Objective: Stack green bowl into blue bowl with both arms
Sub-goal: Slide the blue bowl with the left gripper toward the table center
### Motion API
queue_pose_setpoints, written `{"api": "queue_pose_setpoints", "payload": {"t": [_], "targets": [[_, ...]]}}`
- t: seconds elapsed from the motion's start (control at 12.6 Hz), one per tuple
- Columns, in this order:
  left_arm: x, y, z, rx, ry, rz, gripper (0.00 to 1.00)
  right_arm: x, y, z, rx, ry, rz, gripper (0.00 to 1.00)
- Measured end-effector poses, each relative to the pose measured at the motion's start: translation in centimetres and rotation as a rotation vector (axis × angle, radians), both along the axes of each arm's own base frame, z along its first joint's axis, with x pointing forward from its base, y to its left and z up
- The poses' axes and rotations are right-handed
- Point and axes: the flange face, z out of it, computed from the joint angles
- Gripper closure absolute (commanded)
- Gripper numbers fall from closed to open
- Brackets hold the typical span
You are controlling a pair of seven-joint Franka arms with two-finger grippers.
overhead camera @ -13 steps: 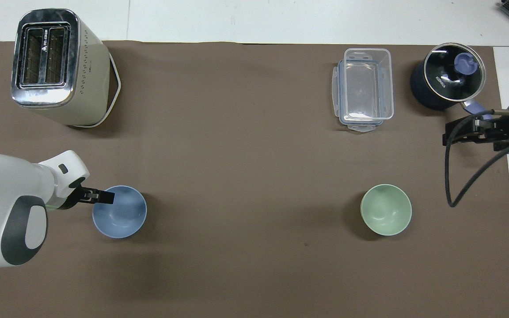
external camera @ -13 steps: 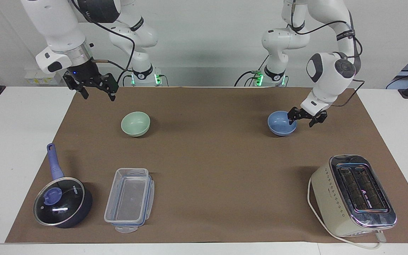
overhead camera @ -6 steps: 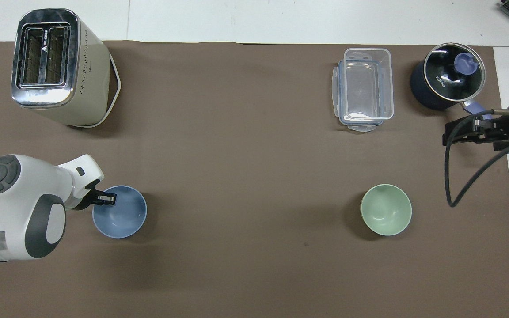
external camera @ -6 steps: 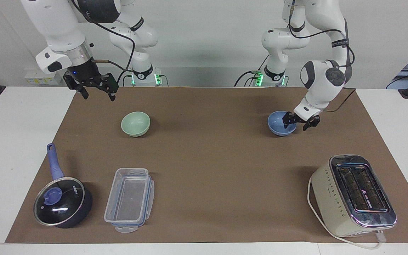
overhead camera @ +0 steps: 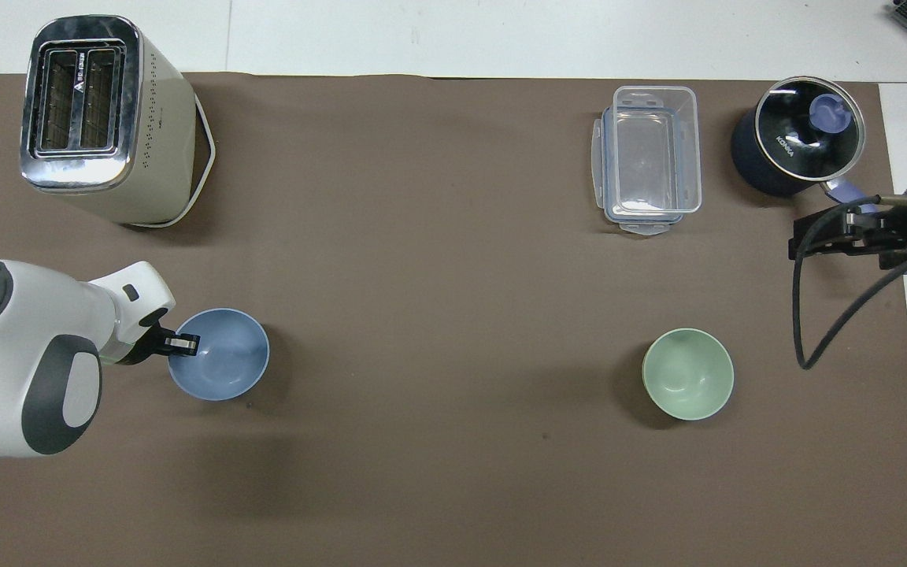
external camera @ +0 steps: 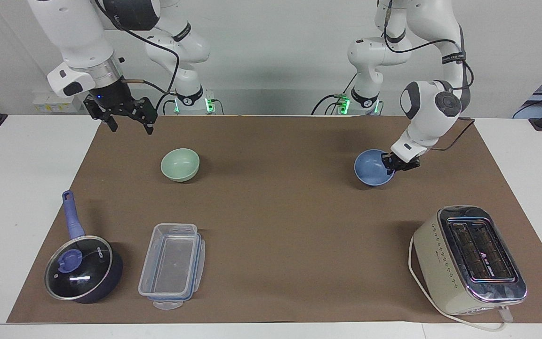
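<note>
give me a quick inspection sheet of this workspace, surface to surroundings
surface: white table under a brown mat.
job's things: blue bowl toward the left arm's end, tilted and held by its rim; green bowl upright on the mat toward the right arm's end, not yet stacked.
clutter: toaster, clear container and lidded saucepan, all farther from the robots than the bowls.
grippers: left gripper shut on the blue bowl's rim; right gripper open, raised over the mat's edge, waiting.
cables: black cables along both arms; toaster cord on the mat.
surroundings: white wall; nothing else seen clearly.
</note>
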Motion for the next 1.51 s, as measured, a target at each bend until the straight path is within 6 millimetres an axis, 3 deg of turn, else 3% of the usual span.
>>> {"api": "queue_pose_setpoints", "payload": {"t": [0.32, 0.48, 0.64, 1.03, 1.35, 1.51], "targets": [[0.7, -0.4, 4.1, -0.051, -0.005, 0.025, 1.00, 0.0, -0.2, 0.0, 0.000, 0.000, -0.004, 0.00], [0.6, -1.1, 4.5, -0.087, -0.005, 0.038, 1.00, 0.0, -0.3, 0.0, 0.000, 0.000, -0.005, 0.00], [0.3, -3.0, 4.5, -0.111, 0.000, 0.018, 1.00, 0.0, -0.3, 0.0, 0.000, 0.000, -0.005, 0.00], [-1.8, -12.2, 3.2, -0.121, -0.020, -0.024, 1.00, 0.0, -0.3, 0.0, 0.000, 0.000, -0.005, 0.00], [-5.4, -19.6, -1.1, -0.117, -0.063, -0.009, 1.00, 0.0, -0.3, 0.0, 0.000, 0.000, -0.005, 0.00], [-6.7, -22.2, -3.5, -0.120, -0.082, -0.026, 1.00, 0.0, -0.3, 0.0, 0.000, 0.000, -0.006, 0.00]]}}
